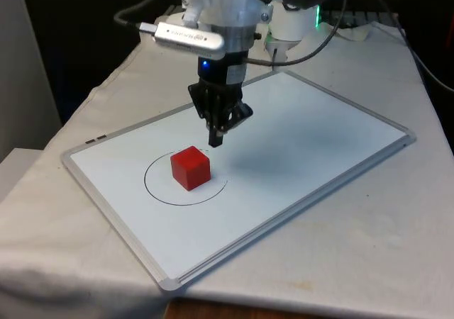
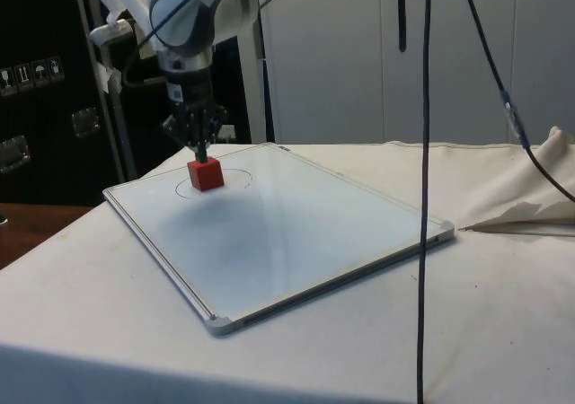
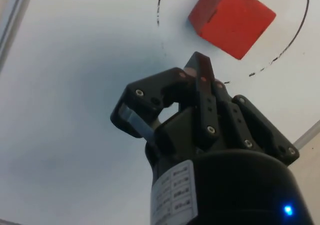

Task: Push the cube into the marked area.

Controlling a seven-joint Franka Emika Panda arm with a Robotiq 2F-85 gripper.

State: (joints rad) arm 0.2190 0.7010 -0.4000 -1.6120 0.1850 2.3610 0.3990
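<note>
A red cube [image 1: 191, 168] sits on the whiteboard [image 1: 298, 142], inside the thin black circle [image 1: 157, 193] drawn on it, towards the circle's far side. My black gripper [image 1: 216, 143] hangs just behind the cube on the robot's side, fingers shut with nothing between them and the tip low over the board. In the wrist view the fingertips [image 3: 200, 65] stand a small gap away from the cube [image 3: 232, 19], close to the circle's line [image 3: 159, 7]. The side view puts the gripper [image 2: 200, 155] right above the cube [image 2: 206, 174].
The whiteboard's metal frame [image 1: 167, 283] reaches near the table's front edge. A dark cable [image 2: 422, 197] hangs down in front of the side view. The cloth is bunched into a fold [image 2: 539, 197] beyond the board. More cables [image 1: 369, 28] lie by the robot's base.
</note>
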